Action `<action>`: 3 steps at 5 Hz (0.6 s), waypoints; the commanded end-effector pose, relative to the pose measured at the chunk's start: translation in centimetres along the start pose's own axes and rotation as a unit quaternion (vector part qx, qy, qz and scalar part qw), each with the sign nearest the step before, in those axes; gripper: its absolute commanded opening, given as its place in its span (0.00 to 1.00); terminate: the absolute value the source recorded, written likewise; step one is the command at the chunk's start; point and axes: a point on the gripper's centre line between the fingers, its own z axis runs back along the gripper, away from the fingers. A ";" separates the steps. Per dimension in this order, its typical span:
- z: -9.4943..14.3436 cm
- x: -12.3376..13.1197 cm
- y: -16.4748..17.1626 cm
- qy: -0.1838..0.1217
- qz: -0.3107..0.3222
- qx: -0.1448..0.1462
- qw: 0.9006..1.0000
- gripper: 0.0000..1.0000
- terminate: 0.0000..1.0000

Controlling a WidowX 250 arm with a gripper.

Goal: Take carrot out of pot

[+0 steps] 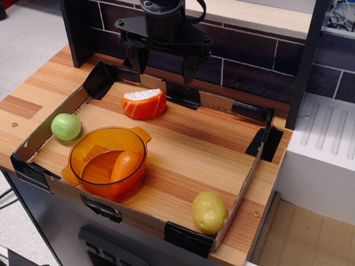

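Hovering at table's 12 o'clock, gripper (163, 66) open, empty. Carrot (126, 165) lies inside pot (93, 142), at gripper's 7 o'clock, well apart; long axis runs roughly 1-to-7 o'clock, thick end up.

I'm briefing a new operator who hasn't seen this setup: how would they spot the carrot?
Find the translucent orange pot at the front left of the cardboard-walled tray. The carrot lies inside it: smooth, plain orange and stubby, unlike the orange wedge with a bumpy white top farther back.
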 end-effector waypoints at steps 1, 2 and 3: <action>0.0 0.0 0.0 0.000 0.000 0.000 1.000 1.00 0.00; 2.2 -0.3 1.5 -0.005 -0.013 -0.028 1.000 1.00 0.00; 3.9 -0.9 4.1 -0.015 -0.057 -0.042 0.997 1.00 0.00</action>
